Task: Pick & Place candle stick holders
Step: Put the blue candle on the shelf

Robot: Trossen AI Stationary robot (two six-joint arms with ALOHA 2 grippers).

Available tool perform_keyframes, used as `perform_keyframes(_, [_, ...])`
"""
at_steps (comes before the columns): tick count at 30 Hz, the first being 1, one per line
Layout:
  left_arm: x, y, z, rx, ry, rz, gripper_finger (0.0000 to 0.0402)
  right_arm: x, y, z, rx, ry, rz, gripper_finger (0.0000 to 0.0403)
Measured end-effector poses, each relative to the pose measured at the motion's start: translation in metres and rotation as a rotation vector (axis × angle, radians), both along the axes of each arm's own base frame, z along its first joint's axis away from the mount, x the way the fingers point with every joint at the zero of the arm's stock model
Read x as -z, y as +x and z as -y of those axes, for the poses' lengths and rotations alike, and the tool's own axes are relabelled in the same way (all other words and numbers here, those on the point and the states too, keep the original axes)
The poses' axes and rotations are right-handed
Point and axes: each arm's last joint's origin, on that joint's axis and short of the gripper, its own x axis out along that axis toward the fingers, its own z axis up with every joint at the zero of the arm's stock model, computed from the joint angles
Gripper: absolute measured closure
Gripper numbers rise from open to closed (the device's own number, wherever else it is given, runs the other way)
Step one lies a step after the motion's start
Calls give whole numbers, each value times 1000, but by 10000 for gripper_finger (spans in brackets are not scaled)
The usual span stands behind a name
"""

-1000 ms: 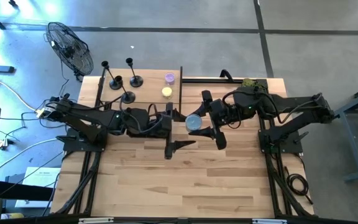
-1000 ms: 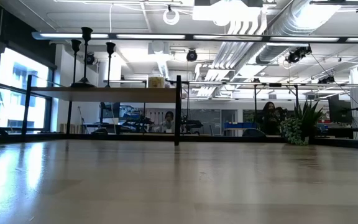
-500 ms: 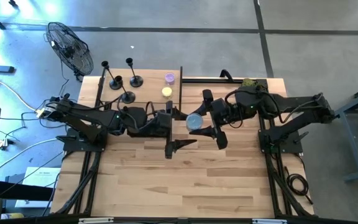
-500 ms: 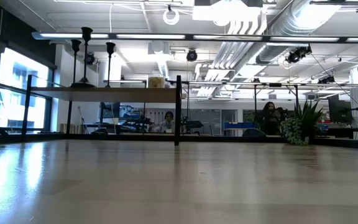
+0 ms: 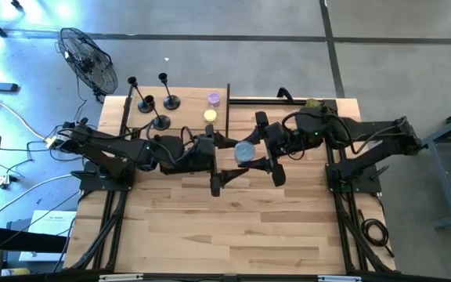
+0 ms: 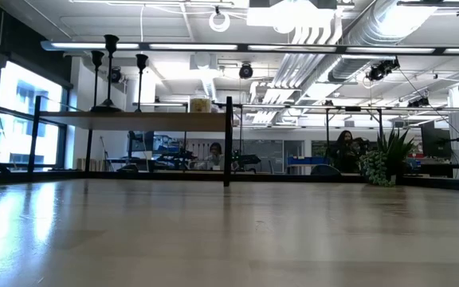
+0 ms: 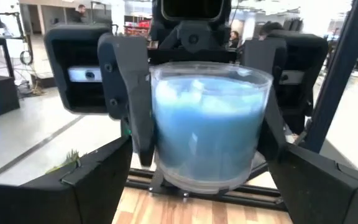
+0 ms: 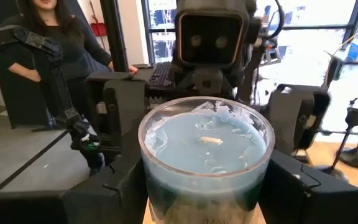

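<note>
Blue candle jar [image 8: 205,157] clamped in right pincer [image 5: 261,157]; left pincer [image 5: 221,163] apart around it; no legible label.

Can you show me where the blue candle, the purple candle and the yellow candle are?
Blue candle in a clear glass jar [image 8: 205,146]: right wrist view, on the wax top.
Small purple candle [image 5: 214,99]: high view, on its top.
Small yellow candle [image 5: 210,116]: high view, on its top.

Grey concrete floor [image 5: 382,47], a standing fan [image 5: 87,59], tall windows [image 6: 14,119], ceiling ducts [image 6: 317,32], and a potted plant [image 6: 385,155].
</note>
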Motion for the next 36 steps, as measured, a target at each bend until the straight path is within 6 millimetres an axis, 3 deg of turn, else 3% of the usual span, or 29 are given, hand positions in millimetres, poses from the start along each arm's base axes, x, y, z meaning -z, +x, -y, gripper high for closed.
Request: perform_keyframes(36, [4,8,1,-45,-1,9,46,-2,1,0,-6,-14,27,182])
